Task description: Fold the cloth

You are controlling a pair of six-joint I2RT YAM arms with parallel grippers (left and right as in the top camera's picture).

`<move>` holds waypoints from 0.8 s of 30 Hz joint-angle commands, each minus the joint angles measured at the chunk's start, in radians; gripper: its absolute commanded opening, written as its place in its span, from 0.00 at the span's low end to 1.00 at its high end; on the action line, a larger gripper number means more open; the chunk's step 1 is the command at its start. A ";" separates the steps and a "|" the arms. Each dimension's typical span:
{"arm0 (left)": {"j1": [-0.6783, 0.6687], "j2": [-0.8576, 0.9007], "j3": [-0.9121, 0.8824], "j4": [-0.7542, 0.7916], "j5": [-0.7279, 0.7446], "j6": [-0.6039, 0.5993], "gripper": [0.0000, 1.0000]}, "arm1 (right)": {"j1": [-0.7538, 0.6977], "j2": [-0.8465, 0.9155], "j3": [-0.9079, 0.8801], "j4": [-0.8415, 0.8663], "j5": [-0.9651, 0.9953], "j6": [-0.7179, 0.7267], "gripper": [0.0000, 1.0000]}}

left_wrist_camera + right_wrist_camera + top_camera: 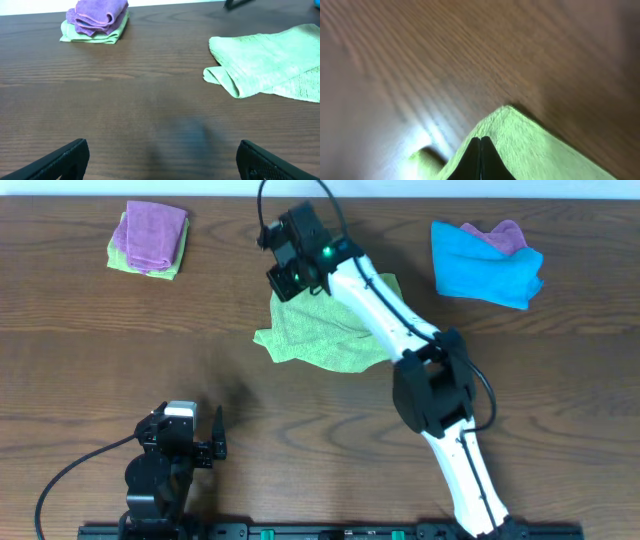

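nearest the base, the left gripper [162, 147] sits by the front edge of the wooden table [80, 360], its fingers spread wide with nothing between them. further out, at the table's centre, lies the green cloth [320, 340], partly doubled over. its long axis runs roughly left to right, tilted so that the right end lies further away, and a rounded fold edge faces left. the right arm [400, 320] reaches across the cloth. the right gripper [481, 150] has its fingers pressed together in the air above the cloth, which lies flat on the table. along that far edge, well apart from the cloth, a purple-and-green stack [150, 240] sits at left and a blue-and-purple pile [485, 265] at right.
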 commanded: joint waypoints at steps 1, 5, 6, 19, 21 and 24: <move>-0.004 -0.006 -0.019 -0.002 -0.007 0.008 0.95 | 0.001 -0.114 0.079 -0.111 0.080 -0.024 0.01; -0.004 -0.006 -0.019 -0.002 -0.007 0.008 0.95 | 0.001 -0.198 0.085 -0.310 0.143 -0.024 0.01; -0.004 -0.006 -0.019 -0.002 -0.007 0.008 0.95 | 0.001 -0.211 0.085 -0.345 0.148 -0.024 0.02; -0.004 -0.006 -0.019 -0.002 -0.007 0.008 0.95 | 0.002 -0.352 0.083 -0.671 0.257 -0.029 0.02; -0.004 -0.006 -0.019 -0.002 -0.007 0.008 0.95 | -0.004 -0.403 0.071 -0.693 0.281 -0.044 0.02; -0.004 -0.006 -0.019 -0.002 -0.007 0.008 0.95 | -0.016 -0.483 -0.012 -0.712 0.323 -0.058 0.02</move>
